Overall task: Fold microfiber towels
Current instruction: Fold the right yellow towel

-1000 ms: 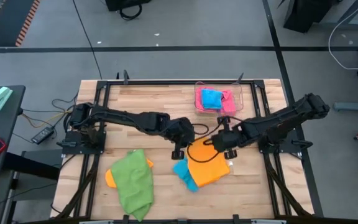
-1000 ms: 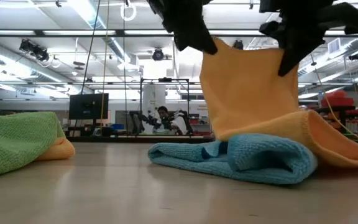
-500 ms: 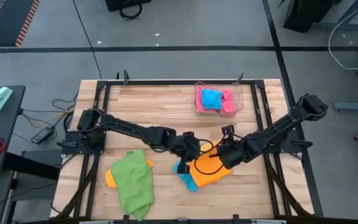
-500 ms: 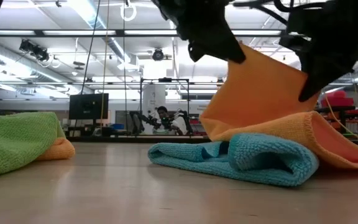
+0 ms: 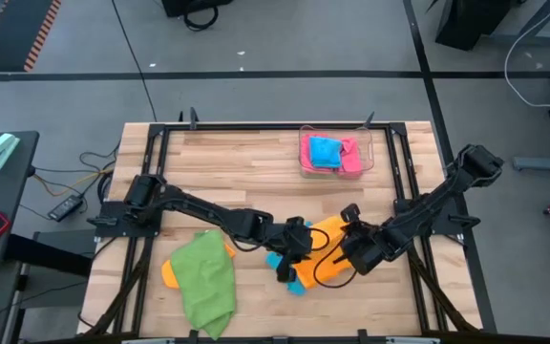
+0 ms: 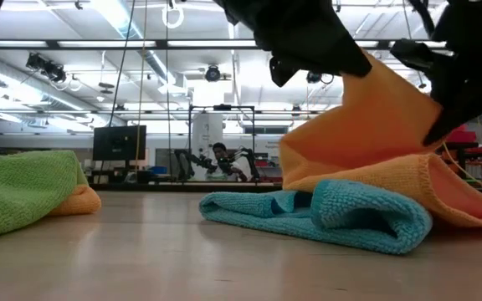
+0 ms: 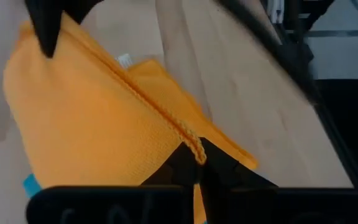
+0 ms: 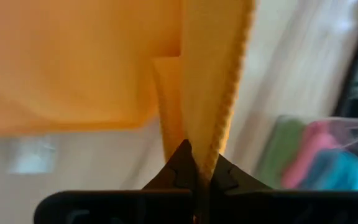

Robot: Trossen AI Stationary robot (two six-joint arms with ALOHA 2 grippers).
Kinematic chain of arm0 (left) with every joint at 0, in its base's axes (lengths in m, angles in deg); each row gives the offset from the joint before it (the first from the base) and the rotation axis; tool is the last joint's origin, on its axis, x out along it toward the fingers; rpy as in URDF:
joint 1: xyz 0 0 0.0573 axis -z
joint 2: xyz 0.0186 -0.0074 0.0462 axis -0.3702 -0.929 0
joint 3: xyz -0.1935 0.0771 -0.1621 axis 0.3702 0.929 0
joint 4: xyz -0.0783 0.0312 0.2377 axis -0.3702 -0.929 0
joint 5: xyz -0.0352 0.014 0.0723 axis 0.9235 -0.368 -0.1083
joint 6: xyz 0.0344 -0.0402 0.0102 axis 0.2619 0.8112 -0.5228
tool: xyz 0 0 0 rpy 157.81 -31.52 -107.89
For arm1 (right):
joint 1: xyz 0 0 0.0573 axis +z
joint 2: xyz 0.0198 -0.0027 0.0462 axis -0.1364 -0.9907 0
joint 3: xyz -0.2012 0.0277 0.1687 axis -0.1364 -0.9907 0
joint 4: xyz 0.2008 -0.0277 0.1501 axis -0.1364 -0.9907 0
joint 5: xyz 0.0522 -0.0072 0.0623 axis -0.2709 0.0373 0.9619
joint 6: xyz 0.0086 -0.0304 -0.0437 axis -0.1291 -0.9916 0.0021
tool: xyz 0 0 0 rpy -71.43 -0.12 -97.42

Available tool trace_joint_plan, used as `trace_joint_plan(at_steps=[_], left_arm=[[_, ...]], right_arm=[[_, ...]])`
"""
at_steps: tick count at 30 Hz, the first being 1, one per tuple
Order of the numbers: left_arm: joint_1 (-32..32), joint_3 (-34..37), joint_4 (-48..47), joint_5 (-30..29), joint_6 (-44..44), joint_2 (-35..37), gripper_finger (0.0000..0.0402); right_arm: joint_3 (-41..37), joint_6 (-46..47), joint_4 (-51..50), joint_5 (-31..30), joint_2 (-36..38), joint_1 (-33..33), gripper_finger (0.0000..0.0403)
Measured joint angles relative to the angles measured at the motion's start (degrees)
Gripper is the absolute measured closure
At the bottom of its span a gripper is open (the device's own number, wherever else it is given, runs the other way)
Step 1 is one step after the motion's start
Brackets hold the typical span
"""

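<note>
**Both hands pinch the orange towel over the blue one**

You have both arms reaching in toward the front middle of the wooden surface [image 5: 246, 162]. Your left hand [image 5: 299, 239] is clamped on one edge of the orange towel [image 5: 327, 258], and your right hand [image 5: 356, 250] is clamped on the edge at the other side of it. In each wrist view the fingers are pressed together with the stitched hem of the orange cloth caught between them.

From the low view you can see the held part of the orange towel lifted off the surface as a slanting sheet, while its lower part lies draped over the blue towel [image 6: 341, 219]. The blue towel sits bunched on the surface beneath it, sticking out on the side toward your left arm.

Off toward your left arm, near the front edge, a green towel [image 5: 203, 282] lies crumpled on top of a second orange towel [image 5: 168, 274], of which only an edge shows.

At the back of the surface, on your right-arm side, a clear tray [image 5: 368, 153] holds a blue cloth [image 5: 325, 151] and a pink cloth [image 5: 349, 158].
</note>
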Motion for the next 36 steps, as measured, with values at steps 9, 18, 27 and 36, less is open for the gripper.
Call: trace_joint_plan(at_steps=[9, 18, 27, 36], left_arm=[[0.38, -0.01, 0.97, 0.78, 1.52, -0.11, 0.0379], [2.12, -0.07, 3.49, 2.11, 1.51, -2.88, 0.0392], [3.44, -0.01, 4.84, 2.38, 1.66, -4.57, 0.0374], [3.98, 0.08, 2.73, 2.06, 1.49, -5.87, 0.0384]], right_arm=[[0.1, -6.07, 3.4, -4.68, 0.0, -1.51, 0.0395], [-0.1, -5.4, 4.25, 1.57, 0.0, 1.15, 0.0395], [-0.1, -5.24, 8.52, 7.32, -3.21, 1.2, 0.0395], [0.04, -4.92, 10.11, 8.61, -9.75, 4.76, 0.0395]])
